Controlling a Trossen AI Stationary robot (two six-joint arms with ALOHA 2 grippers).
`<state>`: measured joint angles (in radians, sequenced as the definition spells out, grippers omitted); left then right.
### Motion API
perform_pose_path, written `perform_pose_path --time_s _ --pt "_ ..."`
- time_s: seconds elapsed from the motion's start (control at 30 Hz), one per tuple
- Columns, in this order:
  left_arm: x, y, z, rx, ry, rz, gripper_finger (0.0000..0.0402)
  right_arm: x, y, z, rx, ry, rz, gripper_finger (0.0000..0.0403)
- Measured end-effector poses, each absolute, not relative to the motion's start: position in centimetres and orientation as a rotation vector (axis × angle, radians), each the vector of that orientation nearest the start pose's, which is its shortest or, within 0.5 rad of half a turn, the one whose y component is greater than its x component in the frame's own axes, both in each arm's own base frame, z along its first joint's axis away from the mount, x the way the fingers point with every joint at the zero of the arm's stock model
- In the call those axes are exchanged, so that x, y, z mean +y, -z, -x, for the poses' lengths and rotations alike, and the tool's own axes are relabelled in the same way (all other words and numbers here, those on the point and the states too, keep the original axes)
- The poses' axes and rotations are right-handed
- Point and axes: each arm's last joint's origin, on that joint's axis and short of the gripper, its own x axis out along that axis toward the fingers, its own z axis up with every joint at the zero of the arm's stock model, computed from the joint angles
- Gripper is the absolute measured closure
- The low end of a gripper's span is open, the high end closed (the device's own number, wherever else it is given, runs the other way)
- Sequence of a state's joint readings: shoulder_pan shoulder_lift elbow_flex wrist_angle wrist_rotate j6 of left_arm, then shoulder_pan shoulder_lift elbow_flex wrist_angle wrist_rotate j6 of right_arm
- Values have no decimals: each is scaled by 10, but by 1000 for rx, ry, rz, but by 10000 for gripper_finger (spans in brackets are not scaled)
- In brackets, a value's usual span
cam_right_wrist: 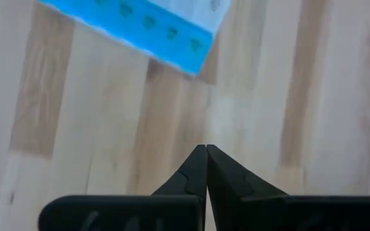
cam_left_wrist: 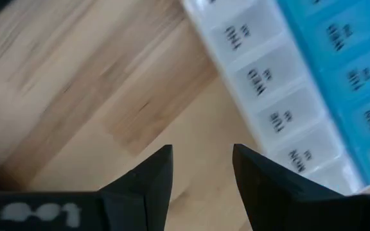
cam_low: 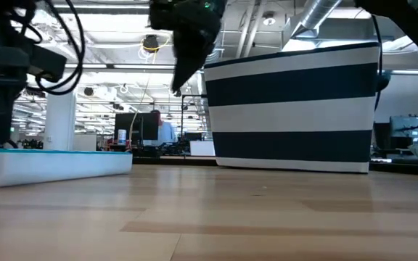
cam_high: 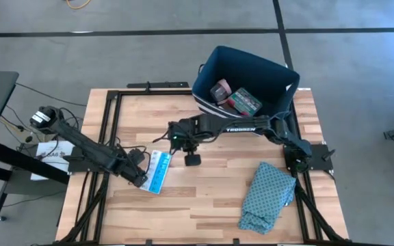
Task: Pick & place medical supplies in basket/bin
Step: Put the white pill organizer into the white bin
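Observation:
The light-blue and white pill-organizer strip (cam_high: 159, 171) lies flat on the wooden table, left of centre (cam_low: 49, 163). My left gripper (cam_high: 144, 179) is low at the strip's left side and open; in its wrist view the fingers (cam_left_wrist: 202, 163) point at bare wood with the strip (cam_left_wrist: 300, 96) just beside them. My right gripper (cam_high: 176, 141) hangs above the table, between the strip and the basket, and is shut (cam_right_wrist: 205, 160) on nothing. The dark navy basket (cam_high: 279, 75) with white stripes (cam_low: 296, 109) stands at the far right. It holds a pink tape roll (cam_high: 220, 91) and a green-red box (cam_high: 245, 101).
A teal patterned cloth (cam_high: 269, 195) lies crumpled near the table's near right corner. Bare wood (cam_high: 204, 198) stretches between the strip and the cloth. Black frame rails (cam_high: 108, 123) run along the table's left and right sides. Cables and a device (cam_high: 43, 117) sit off the left edge.

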<state>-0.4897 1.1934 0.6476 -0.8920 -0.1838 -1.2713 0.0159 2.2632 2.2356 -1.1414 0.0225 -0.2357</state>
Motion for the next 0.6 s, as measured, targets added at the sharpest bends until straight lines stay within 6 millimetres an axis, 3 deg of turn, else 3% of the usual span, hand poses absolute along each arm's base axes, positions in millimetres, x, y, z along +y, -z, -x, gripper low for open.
perform_pose_path --time_s 0.17,0.27,0.43,0.6 --pt "-86 -178 -152 1213 -634 574 251 -14 -307 -448 1168 -133 264 403" --pt "-90 -179 -150 1155 -658 561 251 -35 -316 -436 1204 -110 234 403" --pt "-96 -179 -146 1071 -686 558 251 -63 -317 -422 1158 -121 136 403" --pt "-99 -180 -143 1013 -706 558 251 -53 -298 -409 1065 -131 160 403"
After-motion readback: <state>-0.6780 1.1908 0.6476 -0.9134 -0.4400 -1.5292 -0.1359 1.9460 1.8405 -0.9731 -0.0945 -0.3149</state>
